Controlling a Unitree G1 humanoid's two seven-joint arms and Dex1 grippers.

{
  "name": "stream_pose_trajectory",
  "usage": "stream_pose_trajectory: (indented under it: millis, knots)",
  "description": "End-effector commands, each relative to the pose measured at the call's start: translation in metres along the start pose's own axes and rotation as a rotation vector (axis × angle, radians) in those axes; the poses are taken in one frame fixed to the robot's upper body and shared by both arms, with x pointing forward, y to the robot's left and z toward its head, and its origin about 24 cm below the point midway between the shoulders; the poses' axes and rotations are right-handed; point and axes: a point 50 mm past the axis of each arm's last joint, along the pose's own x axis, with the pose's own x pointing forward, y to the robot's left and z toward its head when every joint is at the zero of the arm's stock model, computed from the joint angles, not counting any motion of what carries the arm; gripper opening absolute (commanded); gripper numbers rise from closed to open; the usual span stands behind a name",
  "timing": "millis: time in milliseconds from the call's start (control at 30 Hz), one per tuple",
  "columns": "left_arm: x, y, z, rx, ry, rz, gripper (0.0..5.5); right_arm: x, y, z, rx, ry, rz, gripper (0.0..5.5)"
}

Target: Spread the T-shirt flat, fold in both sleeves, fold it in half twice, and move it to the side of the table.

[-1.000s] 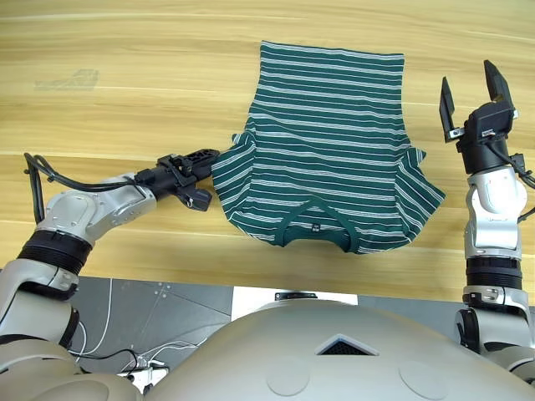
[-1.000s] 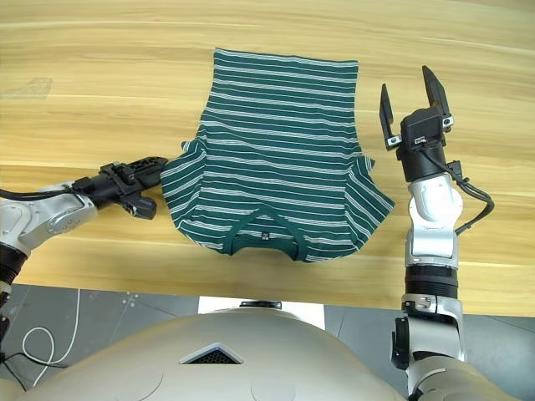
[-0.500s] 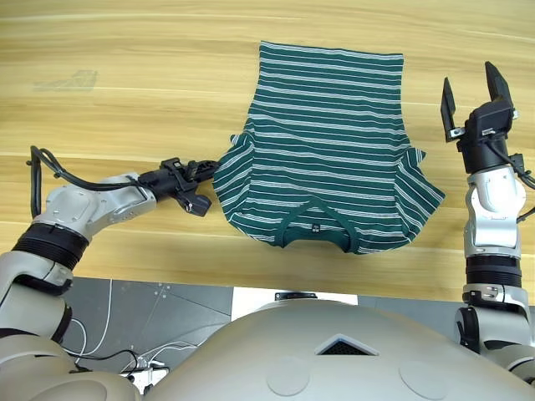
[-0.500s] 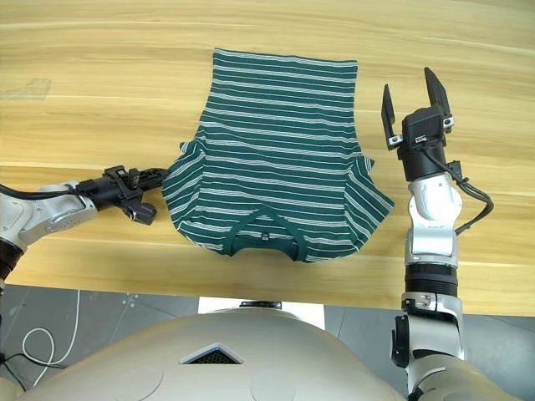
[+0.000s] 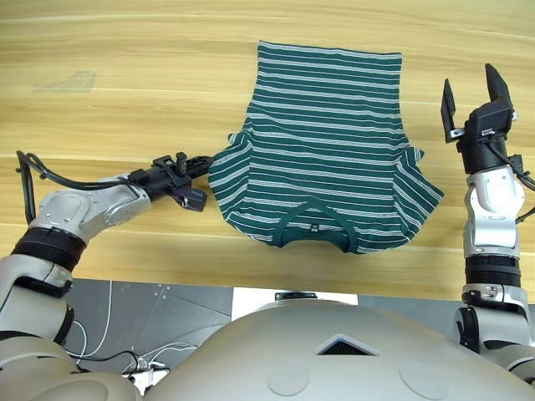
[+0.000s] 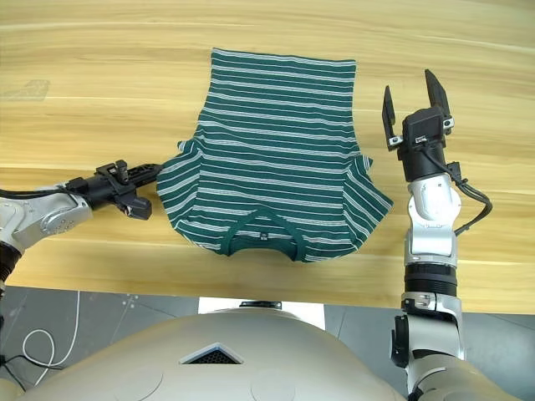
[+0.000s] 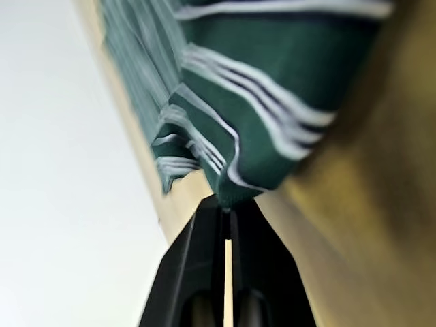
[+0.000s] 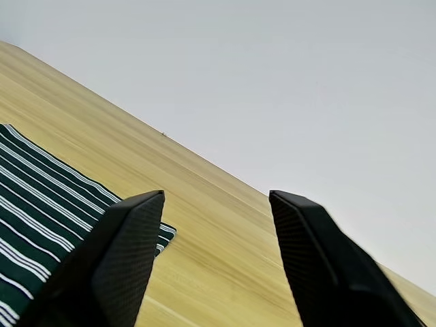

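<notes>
Left eye view: I am working on the spreading step, pinching the left sleeve of the T-shirt with my left gripper, low over the table. The T-shirt is lying mid-table, collar nearest me and hem farthest; the body is looking fairly smooth, while both sleeves are sitting crumpled against its sides. My right gripper is hovering just beside the T-shirt's right edge with its fingers spread wide, touching nothing. Left wrist view: my two fingers are pressing together on a tip of green cloth with white stripes, which is bunching in folds just beyond them. Right wrist view: my parted fingers are framing bare wood and a striped corner of the T-shirt. I judge the next move is calling for drawing the left sleeve outward until it is lying flat, then treating the right sleeve likewise before any folding.
</notes>
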Motion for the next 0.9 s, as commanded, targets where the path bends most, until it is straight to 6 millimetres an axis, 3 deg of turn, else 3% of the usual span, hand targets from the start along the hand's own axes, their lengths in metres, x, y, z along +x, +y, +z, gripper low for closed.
stream_pose_trajectory:
  millis: [33, 200, 333, 600, 833, 900]
  knots:
    - [0.014, -0.045, 0.052, -0.331, -0.103, -0.014, 0.01, 0.000, 0.004, -0.003, 0.027, 0.005, 0.006, 2.84]
    - [0.029, -0.035, 0.064, -0.506, -0.144, 0.116, 0.01, 0.000, 0.008, -0.003, 0.033, 0.002, 0.015, 2.84]
    - [0.034, -0.043, 0.079, -0.536, -0.200, 0.073, 0.01, 0.002, 0.009, -0.003, 0.032, -0.002, 0.026, 2.84]
    - [0.029, -0.066, 0.082, -0.499, -0.201, -0.128, 0.01, 0.008, 0.008, 0.000, 0.026, -0.020, 0.029, 2.84]
    - [0.011, -0.079, 0.085, -0.480, -0.255, -0.308, 1.48, 0.009, 0.004, 0.002, 0.017, -0.023, 0.017, 2.84]
    - [0.005, -0.082, 0.086, -0.489, -0.265, -0.350, 1.61, 0.011, 0.005, 0.002, 0.016, -0.025, 0.018, 2.84]
